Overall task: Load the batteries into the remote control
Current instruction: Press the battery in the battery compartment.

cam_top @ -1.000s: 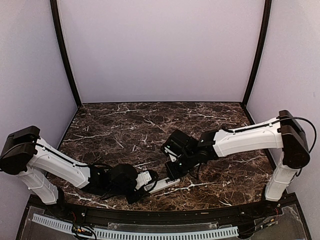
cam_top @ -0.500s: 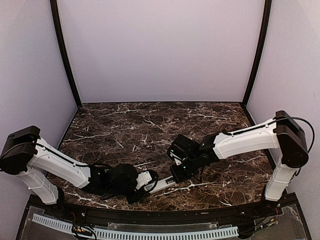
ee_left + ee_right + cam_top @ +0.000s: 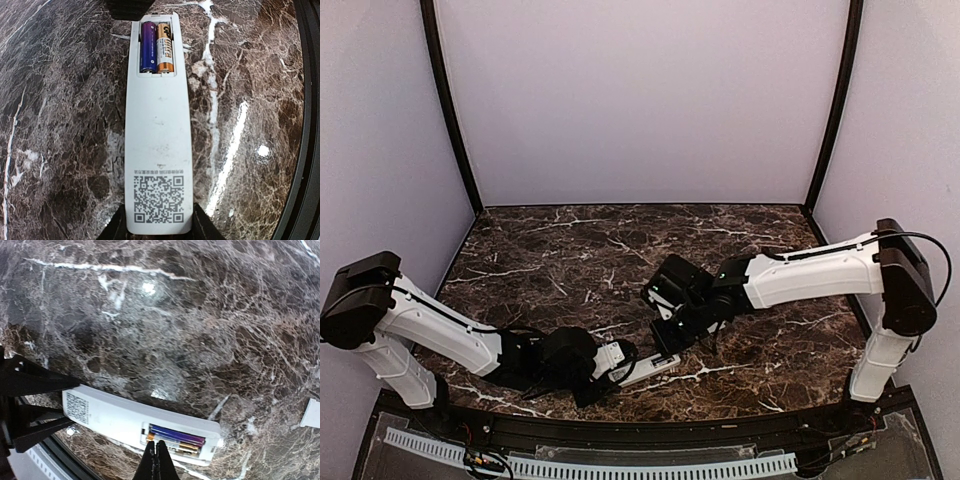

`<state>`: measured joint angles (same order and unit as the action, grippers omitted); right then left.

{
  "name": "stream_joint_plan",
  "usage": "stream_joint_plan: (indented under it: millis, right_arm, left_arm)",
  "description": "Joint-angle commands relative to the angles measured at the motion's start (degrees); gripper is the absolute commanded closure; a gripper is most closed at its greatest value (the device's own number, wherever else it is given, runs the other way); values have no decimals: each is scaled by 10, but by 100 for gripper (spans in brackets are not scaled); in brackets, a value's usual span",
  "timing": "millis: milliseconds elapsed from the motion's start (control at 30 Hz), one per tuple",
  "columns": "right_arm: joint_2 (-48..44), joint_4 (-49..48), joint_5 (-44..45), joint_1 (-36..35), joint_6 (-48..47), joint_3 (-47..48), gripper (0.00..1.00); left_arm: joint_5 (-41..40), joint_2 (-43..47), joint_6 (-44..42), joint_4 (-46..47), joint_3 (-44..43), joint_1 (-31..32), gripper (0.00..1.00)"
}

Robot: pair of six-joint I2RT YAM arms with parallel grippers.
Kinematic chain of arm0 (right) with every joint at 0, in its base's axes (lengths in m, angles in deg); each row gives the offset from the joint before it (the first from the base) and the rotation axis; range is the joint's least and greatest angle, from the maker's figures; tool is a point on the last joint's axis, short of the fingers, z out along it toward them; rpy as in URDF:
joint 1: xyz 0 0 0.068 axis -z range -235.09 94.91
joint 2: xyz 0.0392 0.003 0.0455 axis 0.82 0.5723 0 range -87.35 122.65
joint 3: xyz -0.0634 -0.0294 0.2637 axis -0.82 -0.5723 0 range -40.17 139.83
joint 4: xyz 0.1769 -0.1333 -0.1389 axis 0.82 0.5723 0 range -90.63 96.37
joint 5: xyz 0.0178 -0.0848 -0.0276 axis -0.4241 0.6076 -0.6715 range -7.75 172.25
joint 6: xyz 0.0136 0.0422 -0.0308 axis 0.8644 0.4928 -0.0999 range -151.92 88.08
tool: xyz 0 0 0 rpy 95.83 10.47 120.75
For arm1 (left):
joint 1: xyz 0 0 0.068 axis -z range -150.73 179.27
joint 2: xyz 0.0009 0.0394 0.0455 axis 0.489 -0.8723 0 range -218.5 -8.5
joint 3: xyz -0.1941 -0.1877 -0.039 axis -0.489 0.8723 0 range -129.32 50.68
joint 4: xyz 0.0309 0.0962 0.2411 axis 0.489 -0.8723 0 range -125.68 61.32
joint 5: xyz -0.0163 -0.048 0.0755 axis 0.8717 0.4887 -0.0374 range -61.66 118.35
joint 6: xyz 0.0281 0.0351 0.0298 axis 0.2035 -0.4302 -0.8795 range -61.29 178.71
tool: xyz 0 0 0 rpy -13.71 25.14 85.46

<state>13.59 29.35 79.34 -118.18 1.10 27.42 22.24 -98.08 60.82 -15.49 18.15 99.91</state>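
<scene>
above the batteries [image 3: 156,47], the closed right hand [image 3: 156,463] points down; the left hand [image 3: 159,228] clamps the remote control [image 3: 159,135].

top external: high at the near edge, looking down over the whole table [image 3: 550,250]
left wrist: close above the remote control [image 3: 159,150], looking along it
right wrist: near, angled down across it
shared: the remote control

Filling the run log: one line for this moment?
remote control: back up, compartment open | batteries: two seated | left end effector: grips QR end | right end effector: shut, above compartment end
</scene>
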Motion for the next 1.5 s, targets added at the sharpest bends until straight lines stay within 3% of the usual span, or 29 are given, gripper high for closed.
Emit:
stream_joint_plan:
  millis: [0, 433, 933, 1467]
  right_arm:
    - [-1, -13, -13, -7, -10, 14, 100]
    - [66, -51, -38, -4, 30, -62, 100]
    - [4, 4, -35, -2, -1, 21, 100]
    - [47, -32, -65, 9, 22, -44, 100]
  left_arm:
    - [0, -11, -5, -23, -3, -1, 77]
    - [0, -12, -5, -21, -2, -1, 77]
    - [0, -12, -5, -22, -3, -1, 77]
    - [1, -13, -5, -22, -3, -1, 76]
